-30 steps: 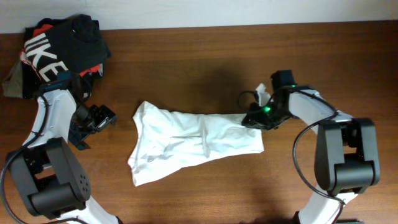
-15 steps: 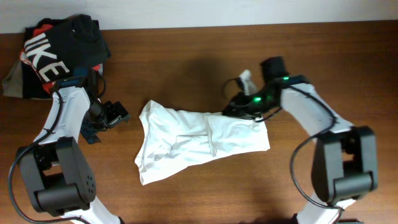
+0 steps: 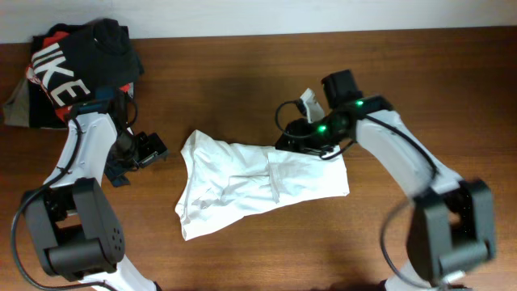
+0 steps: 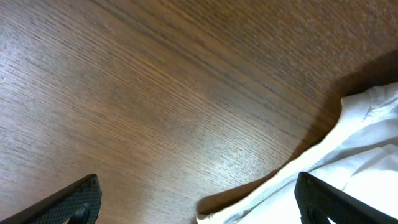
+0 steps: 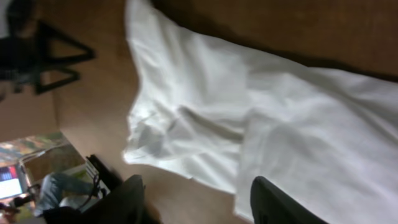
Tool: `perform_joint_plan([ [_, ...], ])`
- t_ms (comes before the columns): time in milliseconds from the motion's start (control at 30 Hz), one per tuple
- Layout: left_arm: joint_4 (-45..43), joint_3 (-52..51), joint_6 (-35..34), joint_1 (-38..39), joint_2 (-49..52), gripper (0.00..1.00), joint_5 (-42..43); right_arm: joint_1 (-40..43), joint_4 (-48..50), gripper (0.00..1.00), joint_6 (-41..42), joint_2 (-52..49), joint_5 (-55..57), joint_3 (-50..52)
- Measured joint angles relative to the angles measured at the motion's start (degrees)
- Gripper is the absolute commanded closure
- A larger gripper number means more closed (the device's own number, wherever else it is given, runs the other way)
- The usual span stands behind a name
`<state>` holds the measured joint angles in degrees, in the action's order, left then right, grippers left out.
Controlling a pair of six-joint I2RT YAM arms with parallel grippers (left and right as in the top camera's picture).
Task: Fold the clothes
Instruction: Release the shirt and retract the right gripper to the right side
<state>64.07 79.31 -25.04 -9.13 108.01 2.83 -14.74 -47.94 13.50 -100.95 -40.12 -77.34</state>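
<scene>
White T-shirt (image 3: 258,182) crumpled flat, long axis left-right, wider end left.

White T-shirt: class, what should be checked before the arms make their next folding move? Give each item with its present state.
1. Left gripper open: ok, jaws wide over bare wood.
2. Left gripper holding cloth: not ok, it sits beside the edge of the white T-shirt and grips nothing.
3. Right gripper free: ok, jaws apart, no cloth between them.
4. T-shirt lying flat: not ok, it is creased and has overlapping layers.
5. T-shirt apart from the black shirt: ok, bare table lies between them.
</scene>
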Motion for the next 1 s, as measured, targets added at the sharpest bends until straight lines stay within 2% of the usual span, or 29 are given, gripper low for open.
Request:
perform_joint_plan([
  [33,0.0,0.0,0.0,0.0,0.0,0.01,0.0,0.0,-3.0,0.42,-0.8,1.7,0.0,-0.6],
  [100,0.0,0.0,0.0,0.0,0.0,0.01,0.0,0.0,-4.8,0.52,-2.4,1.7,0.0,0.5],
  [200,0.0,0.0,0.0,0.0,0.0,0.01,0.0,0.0,-0.3,0.88,-3.1,-2.3,0.1,8.0],
  [233,-0.1,0.0,0.0,0.0,0.0,0.01,0.0,0.0,2.5,0.94,-2.4,-3.8,0.1,11.0],
  [267,0.0,0.0,0.0,0.0,0.0,0.01,0.0,0.0,5.6,0.96,-1.5,-5.0,0.1,13.5],
  [400,0.0,0.0,0.0,0.0,0.0,0.01,0.0,0.1,8.4,0.96,1.0,-7.1,0.2,17.3],
  [467,0.0,0.0,0.0,0.0,0.0,0.01,0.0,0.4,5.8,0.92,1.3,-6.6,0.5,16.3],
  [567,0.0,0.0,0.0,0.0,0.0,0.01,0.0,3.2,-1.8,0.73,1.1,-2.0,3.8,11.6],
  [733,0.0,0.0,0.0,0.0,0.0,0.01,0.0,13.9,-5.2,0.73,-3.0,1.2,6.3,9.3],
  [933,-0.3,0.0,0.0,0.0,0.0,0.01,0.0,15.9,-0.6,0.75,-5.1,-1.9,7.1,16.4],
  [1000,-0.3,0.0,0.0,0.0,0.0,0.01,0.0,15.9,-0.7,0.81,-2.9,-2.4,12.2,18.1],
])
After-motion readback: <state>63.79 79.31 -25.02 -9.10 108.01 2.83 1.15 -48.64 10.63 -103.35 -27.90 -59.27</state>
